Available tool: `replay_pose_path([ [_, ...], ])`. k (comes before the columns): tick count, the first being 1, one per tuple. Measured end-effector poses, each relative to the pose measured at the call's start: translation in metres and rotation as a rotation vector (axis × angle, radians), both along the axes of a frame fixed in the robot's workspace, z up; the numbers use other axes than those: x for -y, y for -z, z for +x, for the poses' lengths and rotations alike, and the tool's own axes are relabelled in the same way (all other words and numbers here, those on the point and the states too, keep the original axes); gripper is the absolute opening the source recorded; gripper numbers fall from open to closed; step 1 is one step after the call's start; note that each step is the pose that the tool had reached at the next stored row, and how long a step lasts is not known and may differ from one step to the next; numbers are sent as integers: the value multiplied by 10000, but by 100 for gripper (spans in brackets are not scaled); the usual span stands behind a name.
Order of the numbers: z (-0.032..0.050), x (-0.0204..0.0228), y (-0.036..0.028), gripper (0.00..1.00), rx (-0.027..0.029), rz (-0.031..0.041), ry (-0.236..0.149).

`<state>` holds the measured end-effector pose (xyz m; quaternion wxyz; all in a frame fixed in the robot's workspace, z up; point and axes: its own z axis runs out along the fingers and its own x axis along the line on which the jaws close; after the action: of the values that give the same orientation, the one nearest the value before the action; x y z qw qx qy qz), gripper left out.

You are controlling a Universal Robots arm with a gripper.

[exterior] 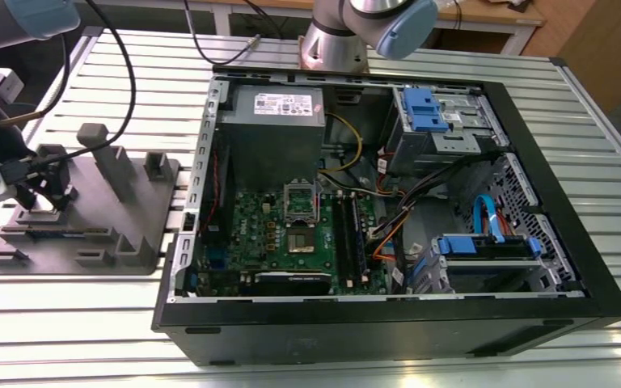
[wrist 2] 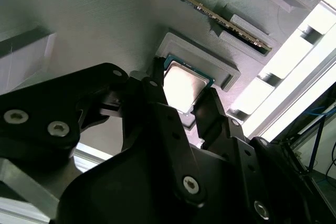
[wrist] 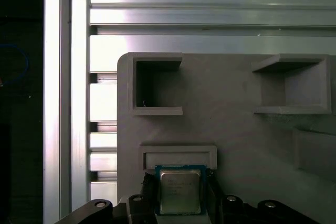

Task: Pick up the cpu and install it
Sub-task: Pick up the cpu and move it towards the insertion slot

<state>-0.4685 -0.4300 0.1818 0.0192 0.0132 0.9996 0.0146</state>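
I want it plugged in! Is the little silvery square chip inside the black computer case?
Out. The small square silvery-grey chip is at the grey plastic fixture, beside the black computer case.

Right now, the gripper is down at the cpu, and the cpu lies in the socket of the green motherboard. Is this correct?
One detail is wrong. The gripper is down at the cpu, but the cpu lies in a recess of the grey fixture, outside the computer case, not in the motherboard socket. Both wrist views show it.

Shiny metal cpu (wrist: 179, 191), matt grey plastic fixture (wrist: 236, 121)
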Motion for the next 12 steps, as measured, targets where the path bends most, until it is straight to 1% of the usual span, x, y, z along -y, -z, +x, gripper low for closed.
replay_pose_path([
  [7, -1, 0, -4, 47, 1, 1, 0],
  [12, 0, 0, -45, 47, 2, 1, 0],
])
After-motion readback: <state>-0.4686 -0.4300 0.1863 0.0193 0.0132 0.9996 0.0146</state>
